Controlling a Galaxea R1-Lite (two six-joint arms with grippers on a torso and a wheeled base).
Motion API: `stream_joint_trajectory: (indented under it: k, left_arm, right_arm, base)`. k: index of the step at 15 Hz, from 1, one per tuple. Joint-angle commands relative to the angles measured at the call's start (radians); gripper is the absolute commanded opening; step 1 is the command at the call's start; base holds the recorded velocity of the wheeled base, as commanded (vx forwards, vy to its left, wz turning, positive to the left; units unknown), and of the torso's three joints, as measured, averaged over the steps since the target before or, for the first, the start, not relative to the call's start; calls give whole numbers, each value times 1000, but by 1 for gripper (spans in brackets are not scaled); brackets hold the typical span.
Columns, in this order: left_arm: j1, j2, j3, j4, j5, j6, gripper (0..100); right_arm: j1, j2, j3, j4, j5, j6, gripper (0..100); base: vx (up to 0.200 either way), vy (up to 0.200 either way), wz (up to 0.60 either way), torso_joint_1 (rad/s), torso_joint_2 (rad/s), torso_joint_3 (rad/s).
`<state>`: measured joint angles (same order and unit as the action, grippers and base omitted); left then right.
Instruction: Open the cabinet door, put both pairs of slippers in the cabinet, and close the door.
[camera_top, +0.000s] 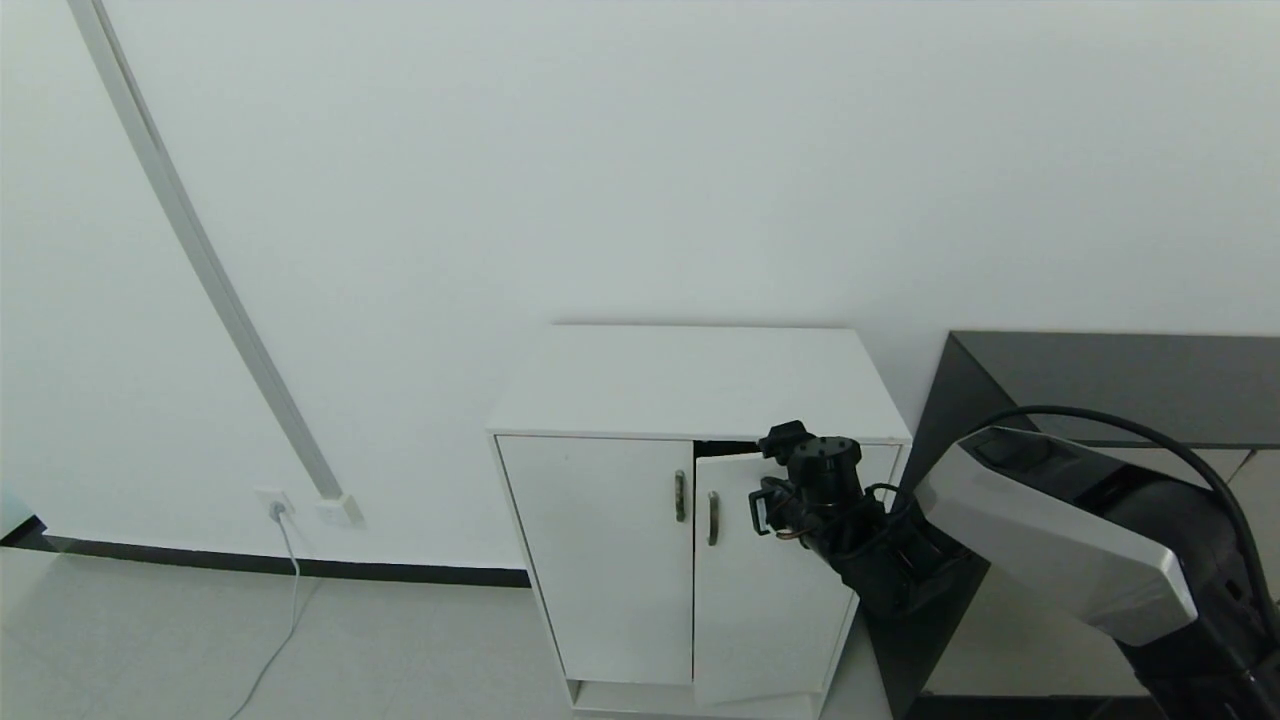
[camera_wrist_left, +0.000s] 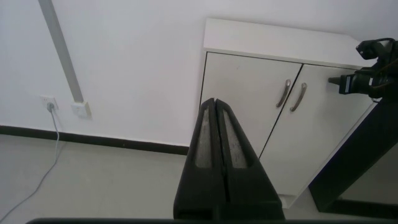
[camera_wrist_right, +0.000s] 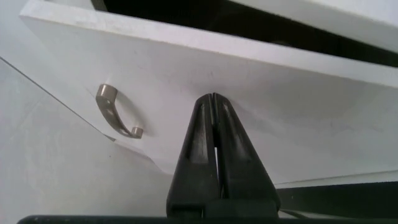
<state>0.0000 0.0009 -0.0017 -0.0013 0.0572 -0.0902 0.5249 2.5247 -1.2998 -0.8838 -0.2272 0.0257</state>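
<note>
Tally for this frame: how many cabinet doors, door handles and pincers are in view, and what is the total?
Cabinet doors: 2
Door handles: 2
Pincers: 2
Total: 6

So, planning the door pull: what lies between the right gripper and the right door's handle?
Only bare white door panel, in the right wrist view, separates right gripper from handle.
</note>
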Motion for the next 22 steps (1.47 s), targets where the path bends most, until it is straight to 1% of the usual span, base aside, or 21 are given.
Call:
stream_joint_trajectory:
  k: [1,8,13,17,22]
  left_arm:
    - [0,1,0,0,1,0,0]
    - [0,1,0,0,0,0,0]
    - [0,1,0,0,0,0,0]
    - [0,1,0,1,0,0,0]
    - [0,1,0,0,0,0,0]
  right_arm:
    - [0,2,-15,5,0,0,0]
    - [0,17,-76,59,-1,0,0]
    - [0,17,-88,65,-1,-3,0]
    - [-3,28,-128,89,-1,-6,0]
    - [-3,28,-133,91,-3,-6,0]
  base:
    - [0,0,0,0,0,0]
    - [0,0,0,0,0,0]
    - [0,0,0,0,0,0]
    - [0,0,0,0,0,0]
    - [0,0,0,0,0,0]
